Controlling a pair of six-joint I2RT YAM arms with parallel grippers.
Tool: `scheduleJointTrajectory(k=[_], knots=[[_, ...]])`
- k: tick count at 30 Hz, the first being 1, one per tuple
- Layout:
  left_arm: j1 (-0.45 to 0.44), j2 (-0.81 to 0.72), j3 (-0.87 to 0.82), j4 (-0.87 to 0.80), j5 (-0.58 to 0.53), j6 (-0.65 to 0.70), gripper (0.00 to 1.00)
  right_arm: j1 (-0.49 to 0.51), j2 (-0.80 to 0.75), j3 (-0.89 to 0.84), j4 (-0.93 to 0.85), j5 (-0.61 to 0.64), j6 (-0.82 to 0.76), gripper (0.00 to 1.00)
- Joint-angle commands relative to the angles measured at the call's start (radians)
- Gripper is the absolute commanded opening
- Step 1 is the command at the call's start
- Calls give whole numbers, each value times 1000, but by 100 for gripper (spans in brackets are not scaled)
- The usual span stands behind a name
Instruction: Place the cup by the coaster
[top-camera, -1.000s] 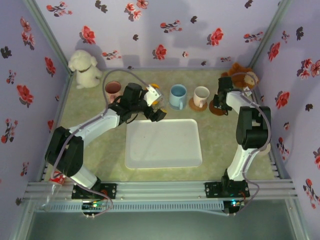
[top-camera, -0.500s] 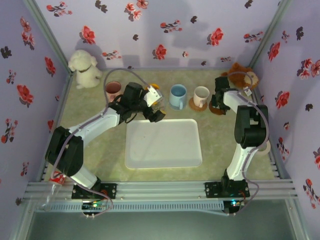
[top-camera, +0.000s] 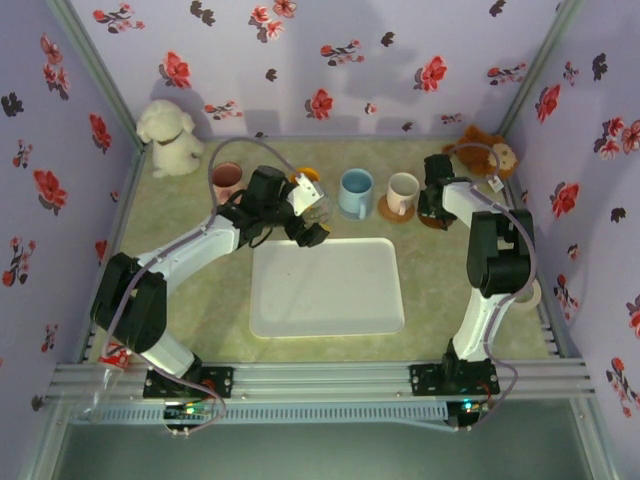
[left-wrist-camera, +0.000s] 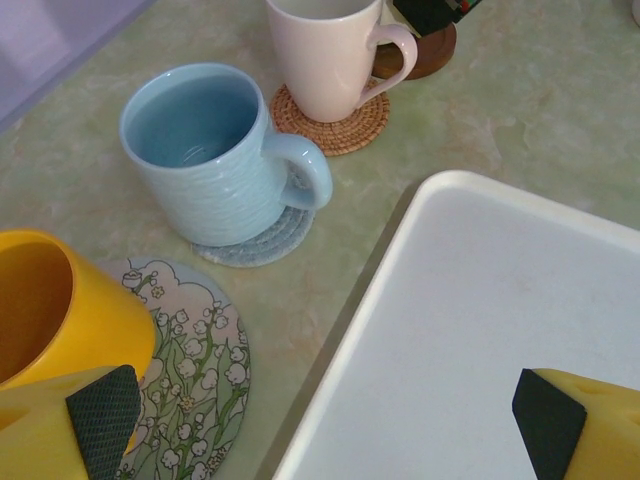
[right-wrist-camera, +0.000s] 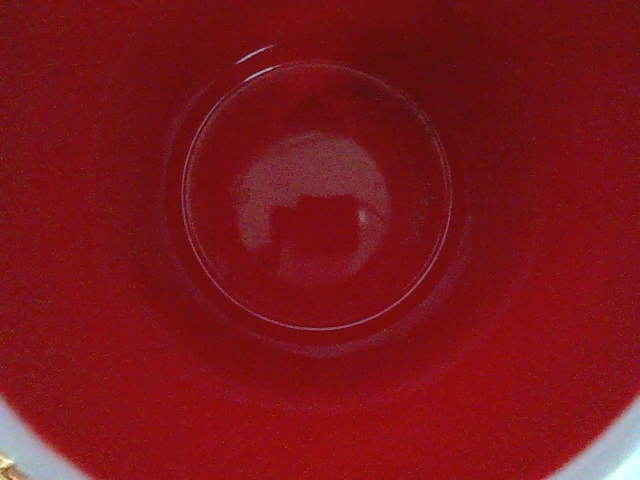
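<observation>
A cup with a glossy red inside (right-wrist-camera: 320, 200) and a white rim lies right under the right wrist camera. My right gripper (top-camera: 432, 200) hangs over a dark brown coaster (top-camera: 434, 220) at the back right. Its fingers are hidden, and it is shut on this cup's wall. The coaster's edge (left-wrist-camera: 425, 55) sits beside the cream cup (left-wrist-camera: 325, 55). My left gripper (left-wrist-camera: 322, 425) stands wide open. One finger is beside a yellow cup (left-wrist-camera: 50, 310) on a floral coaster (left-wrist-camera: 195, 370), the other over the white tray (left-wrist-camera: 500, 300).
A blue cup (top-camera: 355, 192) on a grey coaster and the cream cup (top-camera: 403, 190) on a woven coaster (left-wrist-camera: 345, 125) stand in a row at the back. A pink cup (top-camera: 226, 180), a white plush dog (top-camera: 170, 138) and a brown plush (top-camera: 485, 152) sit near the back wall.
My right gripper has shifted a little left and toward the back, over the brown coaster. The left gripper has edged slightly toward the front and stays open.
</observation>
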Motion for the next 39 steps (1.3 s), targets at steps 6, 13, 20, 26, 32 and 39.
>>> scheduleJointTrajectory(k=[6,13,20,26,32,39], knots=[[-4,-2,24,-5,-10,11,99,0,-52,-37,-6,31,20,0],[-4,-2,27,-6,-11,7,99,-1,-57,-52,-1,16,29,0],[-4,-2,29,-12,-13,5,99,-5,-51,-58,0,5,47,0],[-4,-1,30,-16,-18,5,99,-16,-56,-63,-1,2,65,13],[-5,5,32,-10,-18,1,99,-19,-64,-66,1,-1,70,18],[-6,7,33,-10,-18,1,99,-19,-72,-58,-6,-14,66,19]])
